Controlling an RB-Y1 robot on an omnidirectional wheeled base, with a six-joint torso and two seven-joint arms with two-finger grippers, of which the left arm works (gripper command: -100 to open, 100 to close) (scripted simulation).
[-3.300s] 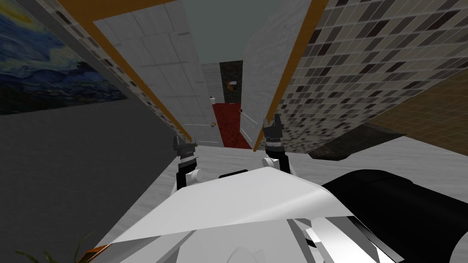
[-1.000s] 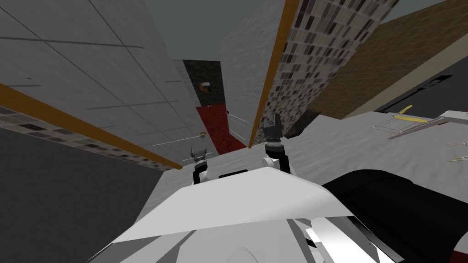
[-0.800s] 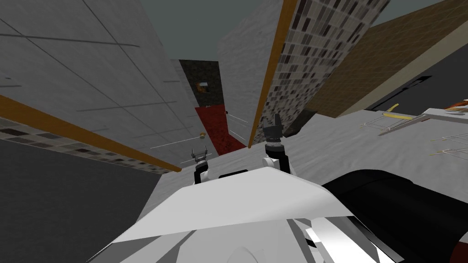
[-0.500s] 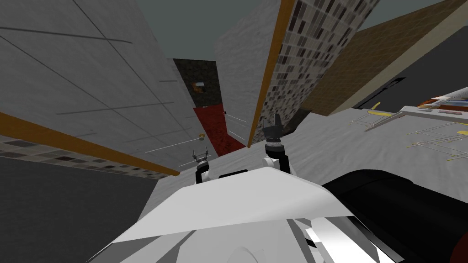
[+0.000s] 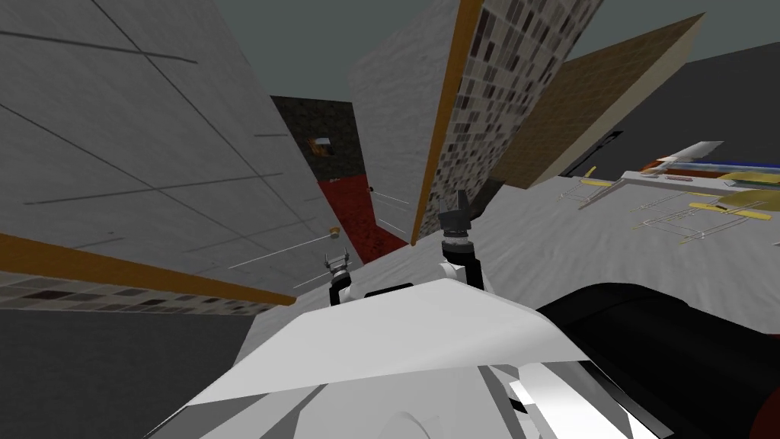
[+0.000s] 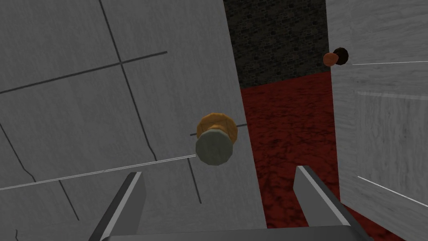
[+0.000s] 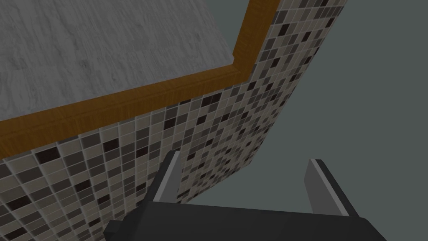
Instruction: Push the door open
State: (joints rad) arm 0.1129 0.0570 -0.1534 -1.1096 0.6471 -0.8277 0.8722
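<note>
A mosaic tiled wall (image 5: pixel 518 91) rises to my right. Ahead lies a dark red floor (image 6: pixel 288 125) with a dark brick wall (image 6: pixel 271 37) behind it. Yellow pieces (image 5: pixel 749 177) sit far right.

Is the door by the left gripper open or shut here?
Open, partly: between the door and a second panel, a gap shows red floor and a dark wall beyond.

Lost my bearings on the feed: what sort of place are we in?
Likely an indoor doorway in a house: a grey panelled door with a round knob stands ajar, a wooden frame borders a mosaic-tiled wall, and red floor shows beyond the gap.
</note>
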